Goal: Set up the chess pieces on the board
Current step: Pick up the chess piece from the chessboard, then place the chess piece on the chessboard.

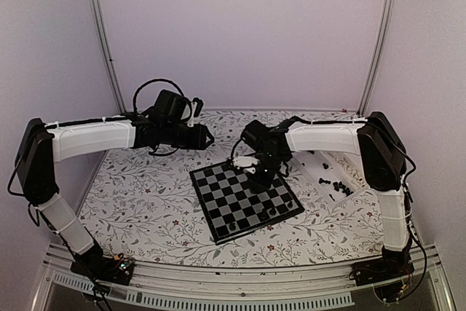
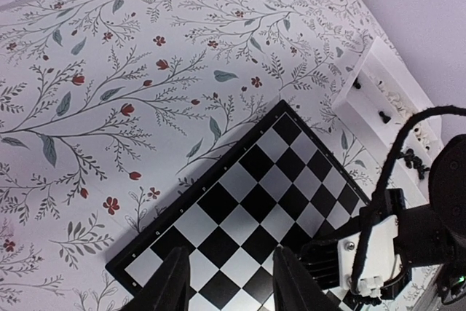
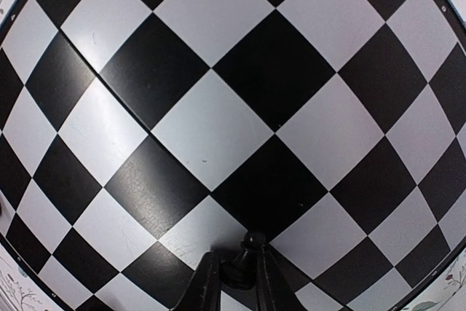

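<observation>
The board [image 1: 246, 200], black and grey checks inside a dark border, lies flat and askew on the floral worktop [image 1: 145, 202], a few black chess pieces [image 1: 271, 211] standing near its near-right edge and one black piece [image 3: 253, 253] tipped over, pinched in the right claw [image 3: 237, 266].

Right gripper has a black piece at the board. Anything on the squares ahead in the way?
Nothing visible does. The black piece sits between the fingers of the right gripper, and the board squares around it are bare. A few other pieces stand along the board's near edge, apart from it.
</observation>
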